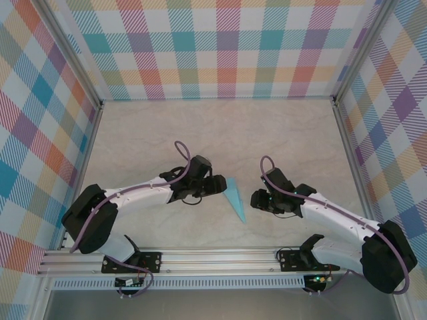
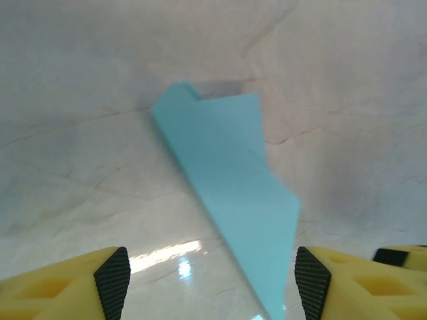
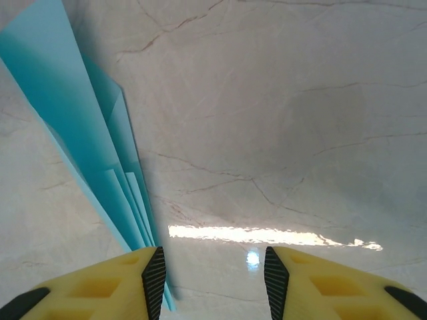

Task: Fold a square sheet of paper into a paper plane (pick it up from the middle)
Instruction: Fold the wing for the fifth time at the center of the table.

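The light blue paper plane (image 1: 235,198) lies on the marble table between the two arms, its point toward the near edge. It is a slim folded dart (image 2: 233,193) running from upper left to lower right in the left wrist view. My left gripper (image 1: 220,183) stands open just left of the plane's wide end, and the paper lies on the table beyond and below its yellow fingers (image 2: 110,280) without being pinched. My right gripper (image 1: 257,199) is open to the right of the plane. The plane's layered folds (image 3: 87,140) lie beside the right gripper's left finger (image 3: 143,277), outside the gap.
The marble tabletop (image 1: 220,133) is walled by checkered panels on three sides. An aluminium rail (image 1: 213,260) with both arm bases runs along the near edge.
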Available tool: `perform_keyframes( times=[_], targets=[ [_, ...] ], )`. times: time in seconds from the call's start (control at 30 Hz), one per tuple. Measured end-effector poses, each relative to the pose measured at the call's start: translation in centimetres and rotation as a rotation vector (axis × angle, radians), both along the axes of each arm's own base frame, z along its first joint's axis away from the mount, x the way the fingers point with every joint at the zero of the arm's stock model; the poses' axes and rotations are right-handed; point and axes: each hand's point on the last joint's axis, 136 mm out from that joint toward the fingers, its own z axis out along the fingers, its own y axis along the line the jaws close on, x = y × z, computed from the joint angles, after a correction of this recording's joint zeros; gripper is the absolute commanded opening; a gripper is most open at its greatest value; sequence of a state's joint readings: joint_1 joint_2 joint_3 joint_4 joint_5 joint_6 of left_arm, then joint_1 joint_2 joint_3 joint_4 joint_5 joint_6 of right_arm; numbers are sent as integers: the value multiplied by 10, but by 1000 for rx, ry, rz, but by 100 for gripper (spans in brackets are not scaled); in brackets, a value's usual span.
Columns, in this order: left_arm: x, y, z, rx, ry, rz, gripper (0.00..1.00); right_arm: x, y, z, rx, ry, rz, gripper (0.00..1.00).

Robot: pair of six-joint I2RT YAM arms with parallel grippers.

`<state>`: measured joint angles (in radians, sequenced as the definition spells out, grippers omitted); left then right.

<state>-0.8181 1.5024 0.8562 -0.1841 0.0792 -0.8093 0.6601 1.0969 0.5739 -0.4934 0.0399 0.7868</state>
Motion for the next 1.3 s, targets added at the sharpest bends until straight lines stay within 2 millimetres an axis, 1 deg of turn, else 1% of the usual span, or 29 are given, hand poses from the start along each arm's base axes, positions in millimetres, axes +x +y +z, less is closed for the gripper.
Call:
perform_keyframes(
  times=[0.07,0.17,0.33,0.47,0.7,0.83,0.97,1.0,1.07,1.17,1.3],
  targets=[
    [-6,2,-4,40,26,8,75,2,-2,-1,-1,-1,-16,51],
    [-9,-6,-4,104,47,12,77,4,-5,-4,-4,7,-37,55],
    [4,-22,2,204,43,41,80,5,-8,-8,0,7,-54,60],
    [7,-28,-4,272,51,50,82,-1,-12,-11,9,6,-67,63],
    [5,-34,-21,359,93,43,86,-4,-18,-10,28,-10,-87,64],
    [7,-47,-22,369,97,28,88,-7,-19,-16,26,0,-88,65],
    [9,-56,-23,372,97,18,89,-11,-22,-22,24,17,-97,65],
    [9,-58,-24,375,98,17,88,-13,-22,-23,26,21,-99,65],
    [10,-59,-28,383,103,15,83,-13,-22,-24,31,21,-101,65],
    [8,-56,-33,401,118,7,69,-14,-19,-21,51,16,-93,66],
    [4,-53,-34,390,109,-2,54,-14,-9,-15,99,6,-49,67]
  ],
)
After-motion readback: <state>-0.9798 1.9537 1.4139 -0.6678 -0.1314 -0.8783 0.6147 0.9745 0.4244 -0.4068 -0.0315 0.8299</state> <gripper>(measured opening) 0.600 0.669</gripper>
